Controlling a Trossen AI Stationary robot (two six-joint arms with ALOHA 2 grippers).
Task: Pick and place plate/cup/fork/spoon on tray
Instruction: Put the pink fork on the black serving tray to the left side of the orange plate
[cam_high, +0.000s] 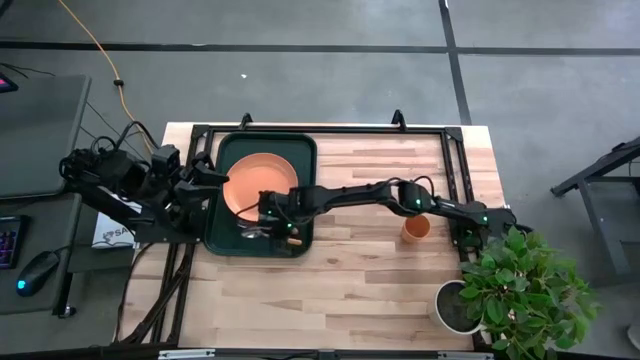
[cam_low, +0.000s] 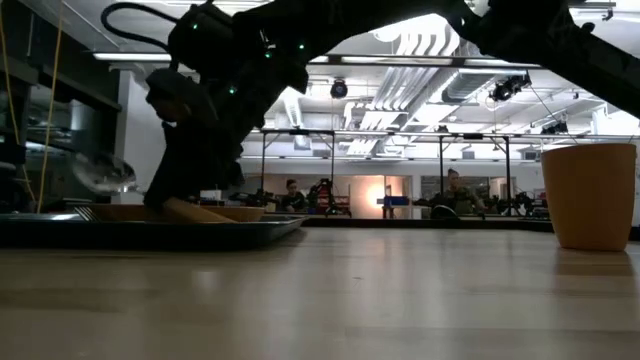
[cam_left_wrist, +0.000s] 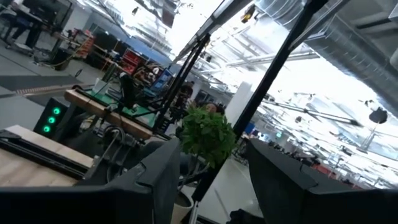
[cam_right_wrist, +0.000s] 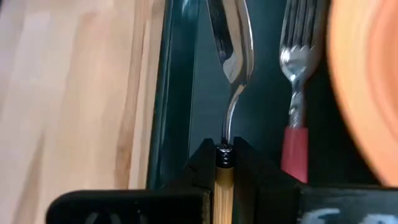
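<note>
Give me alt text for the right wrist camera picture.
The right gripper, jaws shut on the orange-tan handle of a shiny silver spoon, holds it over the dark green tray, beside a pink-red-handled silver fork and the round orange plate.

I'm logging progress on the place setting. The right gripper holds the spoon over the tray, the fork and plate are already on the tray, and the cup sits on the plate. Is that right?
Not quite: the cup stands on the bare table, right of the tray, as the high view shows. The rest holds: the right gripper is shut on the spoon over the tray, with the fork and plate on it.
</note>
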